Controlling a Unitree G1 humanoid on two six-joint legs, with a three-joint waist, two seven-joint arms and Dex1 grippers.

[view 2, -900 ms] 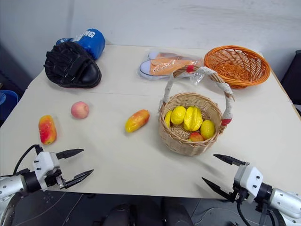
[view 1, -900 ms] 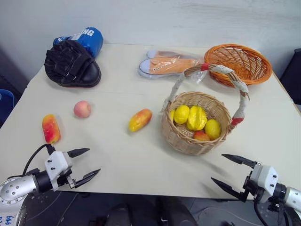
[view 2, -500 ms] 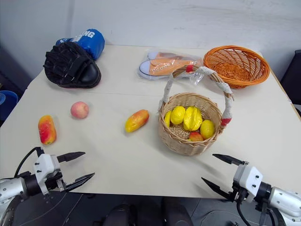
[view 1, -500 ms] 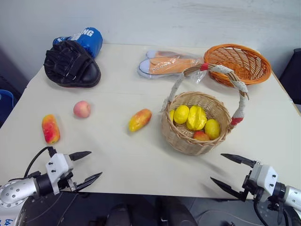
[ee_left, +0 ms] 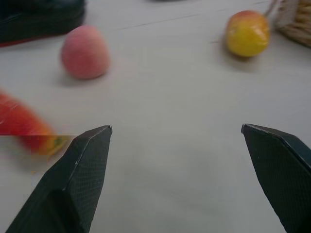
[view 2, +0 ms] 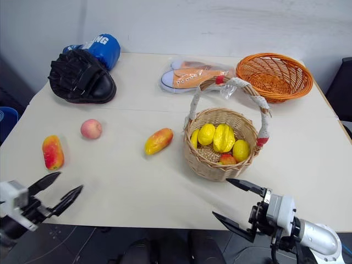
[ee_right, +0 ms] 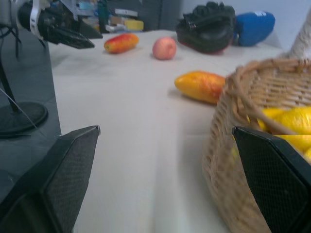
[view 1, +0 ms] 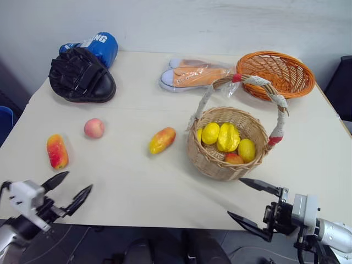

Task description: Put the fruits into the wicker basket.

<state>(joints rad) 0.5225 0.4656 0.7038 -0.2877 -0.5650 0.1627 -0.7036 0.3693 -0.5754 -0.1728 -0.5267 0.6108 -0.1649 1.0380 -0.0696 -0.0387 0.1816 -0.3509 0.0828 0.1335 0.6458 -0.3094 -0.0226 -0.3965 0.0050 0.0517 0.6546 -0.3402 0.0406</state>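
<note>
One mango [view 1: 163, 140] lies on the tabletop [view 1: 137, 181] just left of the wicker basket [view 1: 231, 144], its long side slanting up toward the basket, and the other mango [view 1: 57, 151] lies almost straight near the left edge, with the peach [view 1: 94, 128] between them. My left jaws [view 1: 72, 190] and right jaws [view 1: 253, 203] are both spread wide and hold nothing, hanging at the near edge. My right wrist view looks low across the tabletop and catches my left jaws [ee_right: 73, 38] from far off.

At the far end of my surface [view 1: 137, 192] sit a black boxing mitt [view 1: 81, 76] touching a blue glove [view 1: 100, 45] — farther right, bagged orange sneakers [view 1: 192, 74] beside a shallow orange wicker bowl [view 1: 278, 73].
</note>
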